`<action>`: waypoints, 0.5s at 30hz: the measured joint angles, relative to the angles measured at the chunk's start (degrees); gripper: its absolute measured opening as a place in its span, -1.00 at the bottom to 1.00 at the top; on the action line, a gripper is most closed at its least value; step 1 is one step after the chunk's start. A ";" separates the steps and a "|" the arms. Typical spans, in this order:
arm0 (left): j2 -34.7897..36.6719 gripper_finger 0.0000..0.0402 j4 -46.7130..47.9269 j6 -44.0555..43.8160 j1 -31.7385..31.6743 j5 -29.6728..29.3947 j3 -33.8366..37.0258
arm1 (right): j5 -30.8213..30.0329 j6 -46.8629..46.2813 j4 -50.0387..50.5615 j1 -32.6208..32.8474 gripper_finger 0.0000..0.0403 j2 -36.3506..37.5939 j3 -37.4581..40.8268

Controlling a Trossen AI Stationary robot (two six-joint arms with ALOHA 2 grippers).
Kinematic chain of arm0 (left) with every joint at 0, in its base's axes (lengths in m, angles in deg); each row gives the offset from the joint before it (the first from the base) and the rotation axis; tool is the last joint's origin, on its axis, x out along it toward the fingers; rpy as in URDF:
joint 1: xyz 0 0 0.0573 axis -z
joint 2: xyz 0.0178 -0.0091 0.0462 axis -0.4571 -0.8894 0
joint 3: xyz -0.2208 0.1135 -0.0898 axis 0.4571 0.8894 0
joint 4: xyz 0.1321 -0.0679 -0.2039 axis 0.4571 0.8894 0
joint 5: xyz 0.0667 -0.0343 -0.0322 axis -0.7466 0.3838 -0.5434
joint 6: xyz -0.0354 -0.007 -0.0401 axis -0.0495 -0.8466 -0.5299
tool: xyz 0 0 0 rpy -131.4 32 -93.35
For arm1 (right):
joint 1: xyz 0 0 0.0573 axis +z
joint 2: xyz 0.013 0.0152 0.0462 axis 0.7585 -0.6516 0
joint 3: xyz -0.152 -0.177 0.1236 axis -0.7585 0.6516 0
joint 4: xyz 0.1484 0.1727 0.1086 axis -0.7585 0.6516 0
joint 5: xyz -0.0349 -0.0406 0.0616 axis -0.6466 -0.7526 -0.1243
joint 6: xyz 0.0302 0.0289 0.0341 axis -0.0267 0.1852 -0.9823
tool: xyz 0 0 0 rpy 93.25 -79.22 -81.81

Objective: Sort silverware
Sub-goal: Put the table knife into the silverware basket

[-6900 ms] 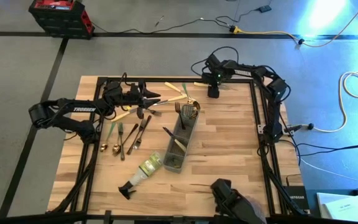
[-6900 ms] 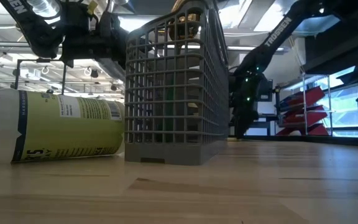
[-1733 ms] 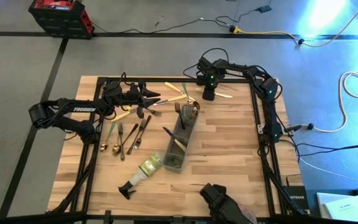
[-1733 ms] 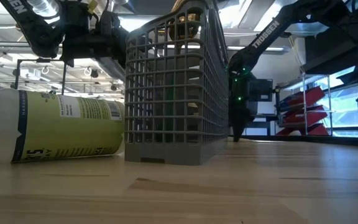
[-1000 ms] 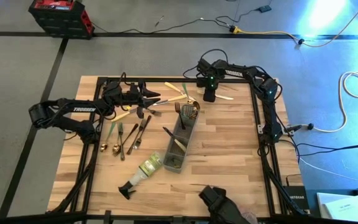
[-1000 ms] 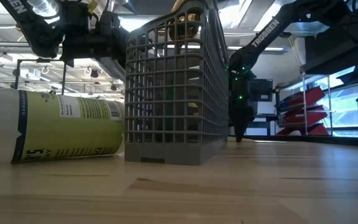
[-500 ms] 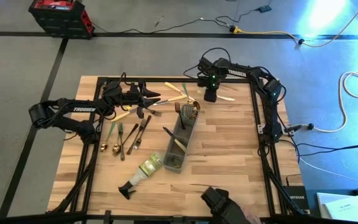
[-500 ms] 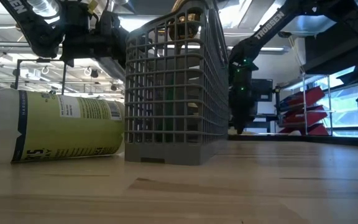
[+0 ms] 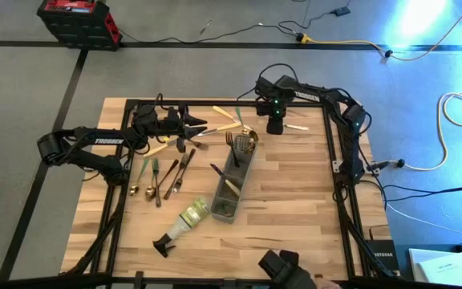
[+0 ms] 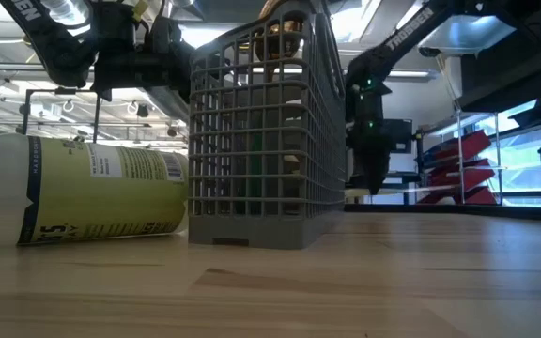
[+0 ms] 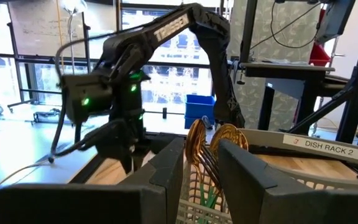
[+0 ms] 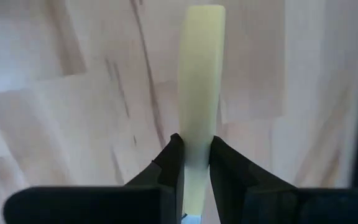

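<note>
The right gripper pinches a cream-handled utensil above the table's far edge (near the grey caddy). The left gripper hovers over scattered silverware, its fingers a little apart, holding nothing

Caddy lay near the middle of the surface, with several utensils standing in its far end. Bottle lay just left of the caddy's near end. Loose forks and spoons lay left of the caddy, near the left gripper. Right gripper was at the far edge, right of the caddy's far end, a knife between its jaws.
</note>
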 joint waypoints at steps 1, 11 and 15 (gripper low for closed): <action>0.00 -0.58 0.00 0.00 0.02 0.02 0.00 | -0.47 0.02 0.11 0.30 -0.80 0.98 0.00; 0.00 -0.58 -0.12 0.00 0.00 0.01 0.00 | -5.03 -1.40 1.36 1.58 -0.80 12.16 -0.09; 0.00 -0.58 -0.28 0.00 0.02 0.00 0.00 | -5.28 -1.72 1.56 2.22 -0.80 16.50 -0.11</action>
